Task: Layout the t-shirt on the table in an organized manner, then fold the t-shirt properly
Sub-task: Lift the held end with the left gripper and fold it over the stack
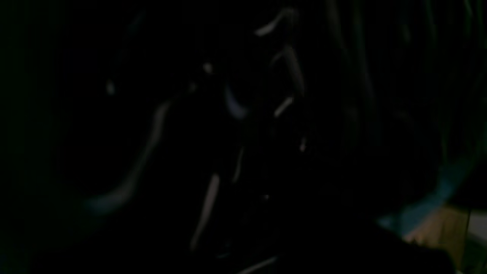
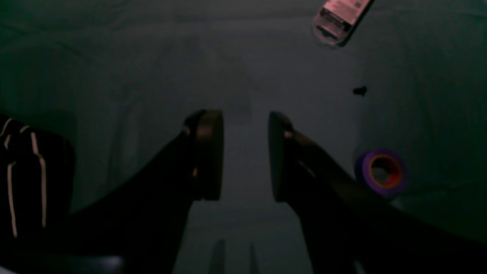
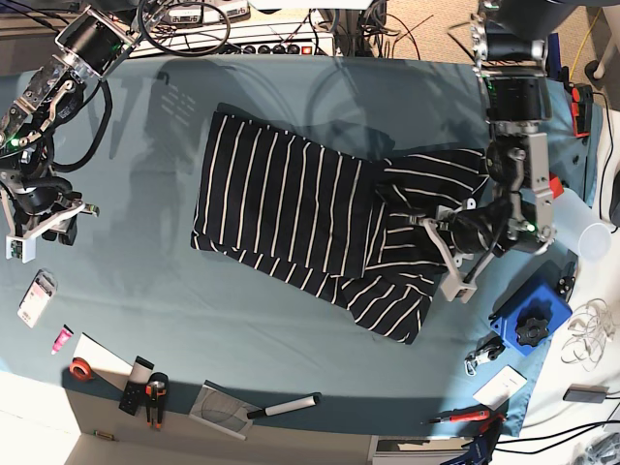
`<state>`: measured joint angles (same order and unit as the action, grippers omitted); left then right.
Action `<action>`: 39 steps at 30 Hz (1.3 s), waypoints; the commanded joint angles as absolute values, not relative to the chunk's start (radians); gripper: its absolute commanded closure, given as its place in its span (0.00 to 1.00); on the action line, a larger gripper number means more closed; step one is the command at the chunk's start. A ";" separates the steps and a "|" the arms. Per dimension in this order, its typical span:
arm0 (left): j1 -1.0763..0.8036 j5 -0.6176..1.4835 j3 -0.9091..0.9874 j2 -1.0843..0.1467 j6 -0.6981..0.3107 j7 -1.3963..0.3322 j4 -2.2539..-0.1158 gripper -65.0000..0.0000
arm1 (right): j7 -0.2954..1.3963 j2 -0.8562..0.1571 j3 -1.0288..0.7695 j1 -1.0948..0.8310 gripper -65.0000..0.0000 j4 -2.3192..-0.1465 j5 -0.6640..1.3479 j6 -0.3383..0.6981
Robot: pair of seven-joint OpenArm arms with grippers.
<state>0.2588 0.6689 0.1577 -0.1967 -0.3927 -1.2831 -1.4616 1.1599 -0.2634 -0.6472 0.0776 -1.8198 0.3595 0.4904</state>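
1. While the t-shirt (image 3: 320, 232) sprawls across the middle of the table (image 3: 174, 310), half flat and half bunched, all the action sits at its crumpled end, on the right in the base view.
2. Long axis first: the shirt runs across the table, flat striped body toward the right arm's side, rumpled folds toward the left arm's.
3. Left gripper (image 3: 455, 254) is raised over that bunched part, fingers nearly closed. From overhead they look pinched into the fabric, though I can't swear to how much cloth they hold.
4. Right gripper (image 2: 245, 154) hangs well apart from the garment over bare blue cloth, fingers parted with nothing between them. The shirt lies off to the side of those fingers, only a striped edge showing at the frame's left.
5. So the left arm is the nearer one by far; any spreading pull would, I'd judge, start there.
6. Hard to read: the left wrist view is almost black, just faint pale stripes, so the fingers themselves can't be made out.
7. Collar and sleeves are lost in the folds too.
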 commanded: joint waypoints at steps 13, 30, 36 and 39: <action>0.277 0.570 -0.085 -0.051 -0.442 -1.288 -1.708 1.00 | 1.125 -0.282 -0.649 0.094 0.69 -1.837 0.365 0.489; 0.234 -0.151 -0.630 0.110 -0.182 -1.210 -1.813 1.00 | 1.131 -0.282 -0.649 0.094 0.69 -1.837 0.365 0.489; 0.205 -0.245 -0.758 0.121 -0.173 -1.148 -1.793 1.00 | 1.131 -0.282 -0.649 0.094 0.69 -1.837 0.365 0.489; 0.204 -0.250 -0.767 0.121 -0.150 -1.093 -1.777 1.00 | 1.131 -0.282 -0.649 0.094 0.69 -1.837 0.365 0.489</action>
